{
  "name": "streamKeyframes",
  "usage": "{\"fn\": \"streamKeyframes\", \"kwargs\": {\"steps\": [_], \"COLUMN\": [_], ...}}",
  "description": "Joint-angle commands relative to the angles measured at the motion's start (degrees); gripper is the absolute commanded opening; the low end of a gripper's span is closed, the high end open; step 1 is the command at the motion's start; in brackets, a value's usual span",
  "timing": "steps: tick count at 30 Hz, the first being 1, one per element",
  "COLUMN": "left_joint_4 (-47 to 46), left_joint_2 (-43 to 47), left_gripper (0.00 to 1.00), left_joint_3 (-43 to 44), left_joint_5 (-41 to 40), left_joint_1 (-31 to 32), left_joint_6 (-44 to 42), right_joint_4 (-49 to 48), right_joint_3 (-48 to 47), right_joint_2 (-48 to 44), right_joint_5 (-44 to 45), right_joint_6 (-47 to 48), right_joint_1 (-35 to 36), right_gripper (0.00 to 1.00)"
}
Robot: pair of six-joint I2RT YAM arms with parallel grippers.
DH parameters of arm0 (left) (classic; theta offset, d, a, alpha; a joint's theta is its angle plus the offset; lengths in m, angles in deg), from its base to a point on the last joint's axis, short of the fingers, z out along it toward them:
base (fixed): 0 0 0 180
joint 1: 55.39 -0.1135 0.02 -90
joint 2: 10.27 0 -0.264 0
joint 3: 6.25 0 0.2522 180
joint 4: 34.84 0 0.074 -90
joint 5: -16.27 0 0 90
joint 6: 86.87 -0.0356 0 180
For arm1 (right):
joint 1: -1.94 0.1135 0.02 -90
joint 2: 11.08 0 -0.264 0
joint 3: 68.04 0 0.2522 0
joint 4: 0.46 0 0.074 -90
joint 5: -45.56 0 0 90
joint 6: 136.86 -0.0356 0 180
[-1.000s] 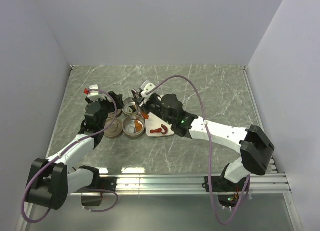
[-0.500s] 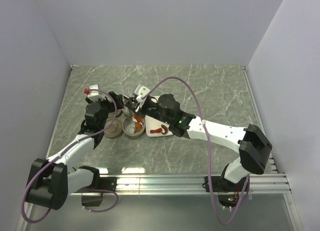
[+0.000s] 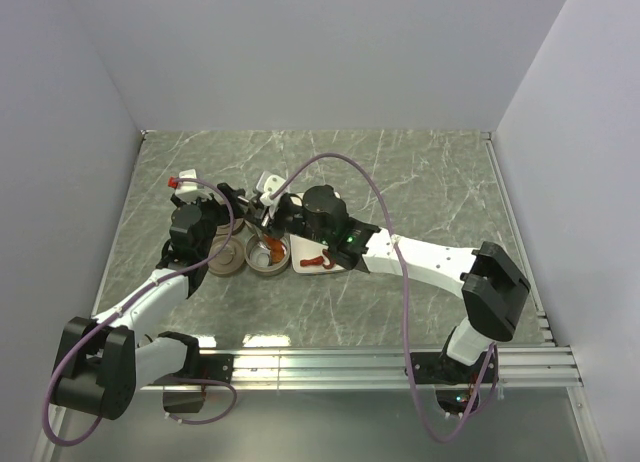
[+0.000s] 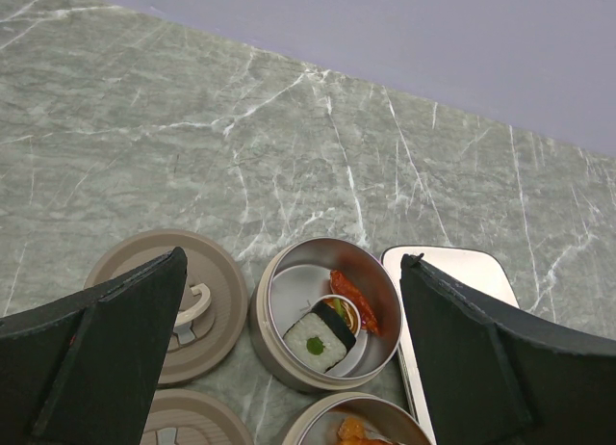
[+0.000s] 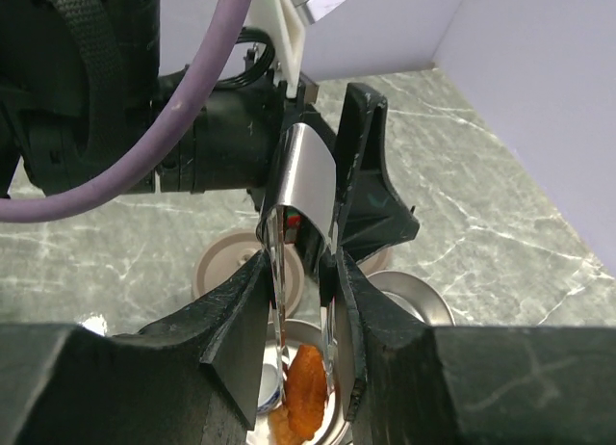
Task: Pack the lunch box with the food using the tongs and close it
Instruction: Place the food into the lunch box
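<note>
Left wrist view, two tins (image 4: 289,279), two lids (image 4: 226,272), left tool (image 4: 294,260) wide, right tool (image 5: 300,272) clamping tongs (image 5: 306,175)

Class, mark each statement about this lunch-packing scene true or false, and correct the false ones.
1. The right gripper holds the tongs. True.
2. The left gripper is shut. False: it is open and empty.
3. The tongs grip an orange piece. True.
4. Both tins are lidded. False: both are open; the lids lie beside them.
5. The tray is empty. False: a red piece lies on it.
</note>
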Motion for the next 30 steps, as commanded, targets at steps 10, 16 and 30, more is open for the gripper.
{"fn": "streamKeyframes", "kwargs": {"steps": [10,16,30], "left_joint_4": [-1.7,-1.6,-1.7], "left_joint_2": [0.8,1.0,1.1], "left_gripper": [0.99,0.99,1.0], "left_joint_3": [0.8,0.7,0.6], "left_joint_5": [0.0,0.0,0.0], "left_joint_1": [-0.2,-0.2,-0.2], "left_joint_6": [0.5,0.5,0.6], "right_joint_4": [-2.6,-3.3,-9.2], "right_joint_3": [-2.5,-2.3,7.0], "right_joint_2": [-1.0,-1.3,-11.2], "right_joint_5": [-1.1,-1.1,6.6], "right_joint_6": [0.5,0.4,1.7], "right_joint_1": [0.2,0.2,0.2], "right_gripper": [0.45,0.48,0.47]}}
